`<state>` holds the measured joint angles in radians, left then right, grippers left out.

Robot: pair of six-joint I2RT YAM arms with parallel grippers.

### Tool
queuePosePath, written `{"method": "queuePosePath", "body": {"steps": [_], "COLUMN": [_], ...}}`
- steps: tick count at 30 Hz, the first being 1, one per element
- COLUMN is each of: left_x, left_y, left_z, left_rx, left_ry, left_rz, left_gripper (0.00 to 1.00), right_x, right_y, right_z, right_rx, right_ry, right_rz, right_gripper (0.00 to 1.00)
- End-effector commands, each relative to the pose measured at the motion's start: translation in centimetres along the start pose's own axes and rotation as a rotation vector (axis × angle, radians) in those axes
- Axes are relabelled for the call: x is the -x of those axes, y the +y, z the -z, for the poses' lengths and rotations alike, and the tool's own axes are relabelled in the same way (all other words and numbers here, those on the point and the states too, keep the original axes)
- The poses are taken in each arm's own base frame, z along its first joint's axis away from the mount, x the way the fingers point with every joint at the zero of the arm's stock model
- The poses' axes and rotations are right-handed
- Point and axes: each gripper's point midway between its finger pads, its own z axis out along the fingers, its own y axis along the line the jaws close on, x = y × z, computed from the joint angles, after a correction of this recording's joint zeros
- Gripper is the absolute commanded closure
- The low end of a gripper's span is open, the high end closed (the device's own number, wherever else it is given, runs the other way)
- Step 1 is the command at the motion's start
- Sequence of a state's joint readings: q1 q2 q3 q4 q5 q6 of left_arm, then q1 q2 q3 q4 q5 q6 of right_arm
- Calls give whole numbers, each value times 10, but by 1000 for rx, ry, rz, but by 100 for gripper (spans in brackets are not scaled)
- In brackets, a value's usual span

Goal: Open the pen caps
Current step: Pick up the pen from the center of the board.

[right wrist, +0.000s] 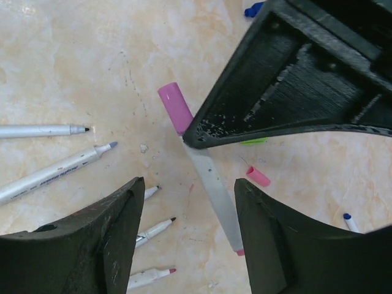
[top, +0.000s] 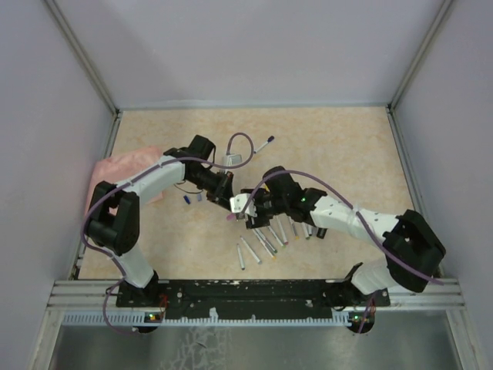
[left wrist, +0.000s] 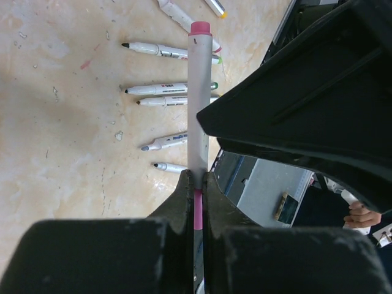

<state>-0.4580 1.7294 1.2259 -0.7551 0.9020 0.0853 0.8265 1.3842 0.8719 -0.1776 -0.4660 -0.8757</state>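
Note:
My left gripper (left wrist: 197, 176) is shut on a white-grey pen (left wrist: 198, 104) held above the table, with a pink section pinched between the jaws. The pen's far pink end (left wrist: 199, 27) points away from it. In the right wrist view the same pen (right wrist: 215, 190) slants between the spread fingers (right wrist: 125, 229) of my right gripper (right wrist: 188, 182), which is open and not touching it. Its wide pink end (right wrist: 174, 107) sticks out beside the left gripper's finger. A loose pink cap (right wrist: 258, 176) lies on the table. From above, the two grippers (top: 227, 193) (top: 245, 210) meet mid-table.
Several uncapped pens (top: 266, 239) lie in a row near the front of the table, also in the left wrist view (left wrist: 165, 89). A pink cloth (top: 115, 173) lies at the left. Blue caps (top: 187, 198) sit by the left arm. One pen (top: 262, 144) lies farther back.

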Motion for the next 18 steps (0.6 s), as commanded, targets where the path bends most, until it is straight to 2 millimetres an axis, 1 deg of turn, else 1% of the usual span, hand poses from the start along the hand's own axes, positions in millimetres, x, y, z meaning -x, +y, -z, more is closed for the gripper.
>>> {"method": "queuePosePath", "body": {"steps": [1, 3, 6, 11, 12, 13, 15, 16, 17, 18], "left_x": [-6, -8, -8, -8, -7, -7, -6, -5, -3, -1], "left_y": [-16, -20, -22, -25, -26, -28, -30, -31, -32, -33], "left_z": [6, 6, 7, 7, 8, 8, 10, 11, 12, 14], "left_rx": [-52, -65, -77, -86, -86, -88, -87, -84, -80, -73], "left_ry": [4, 11, 11, 12, 11, 9, 4, -1, -6, -15], "left_rz": [6, 9, 6, 3, 1, -1, -3, -5, -7, -13], "left_gripper": [100, 100, 100, 100, 100, 100, 100, 100, 98, 94], "right_x": [17, 16, 15, 17, 17, 18, 20, 20, 20, 21], "right_y": [-22, -21, -19, -22, -23, -24, -26, -27, -27, -28], "right_z": [-4, -8, -12, -12, -10, -10, -7, -6, -4, -2], "right_rx": [-59, -58, -58, -82, -90, -96, -113, -125, -136, -147], "right_ry": [13, 23, 34, 50, 51, 51, 47, 46, 44, 38], "right_rz": [125, 136, 151, 171, 173, 177, 182, 185, 189, 191], "right_gripper": [40, 41, 48, 61, 67, 74, 93, 99, 100, 100]}}
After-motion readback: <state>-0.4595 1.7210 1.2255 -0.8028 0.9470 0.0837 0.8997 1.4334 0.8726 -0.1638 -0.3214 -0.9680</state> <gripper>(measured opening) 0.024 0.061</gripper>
